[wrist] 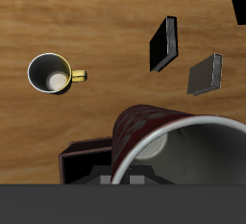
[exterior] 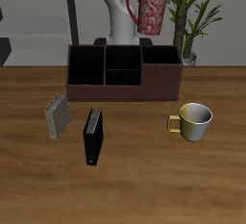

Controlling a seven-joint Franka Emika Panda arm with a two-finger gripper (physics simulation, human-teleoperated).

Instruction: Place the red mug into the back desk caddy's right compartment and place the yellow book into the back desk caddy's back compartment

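Observation:
The red mug, speckled with white, hangs tilted in the air above the back desk caddy, over the end that holds the right compartment. My gripper is shut on the red mug, whose pale inside fills much of the wrist view. In the caddy's split middle column, the back compartment holds nothing. The yellow book, pale grey-tan, rests on the table in front of the caddy; it also shows as the yellow book in the wrist view.
A black book lies beside the yellow book, nearer the table's front edge. A white and yellow mug stands in front of the caddy's right end. A potted plant stands behind the caddy.

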